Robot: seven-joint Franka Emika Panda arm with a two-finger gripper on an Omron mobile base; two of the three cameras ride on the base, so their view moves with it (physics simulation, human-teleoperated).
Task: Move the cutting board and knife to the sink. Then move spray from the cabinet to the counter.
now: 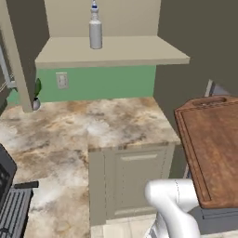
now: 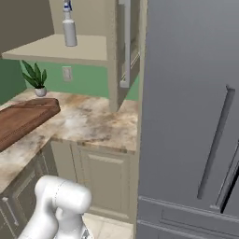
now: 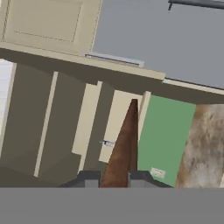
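Marble counter (image 1: 69, 125) is seen mid-frame while the board (image 1: 211, 148), at right, is clamped edge-on in the gripper (image 3: 114, 177), not yet sunk, and the spray (image 1: 95, 28) is left shelved, top centre.

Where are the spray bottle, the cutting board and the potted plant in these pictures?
spray bottle (image 1: 95, 31), left base view, middle of its pale body.
cutting board (image 1: 214, 153), left base view, centre of its wooden face.
potted plant (image 2: 35, 76), right base view, its green leaves.

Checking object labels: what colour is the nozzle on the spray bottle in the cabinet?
White and blue, atop the pale grey spray; clearest in the left base view.
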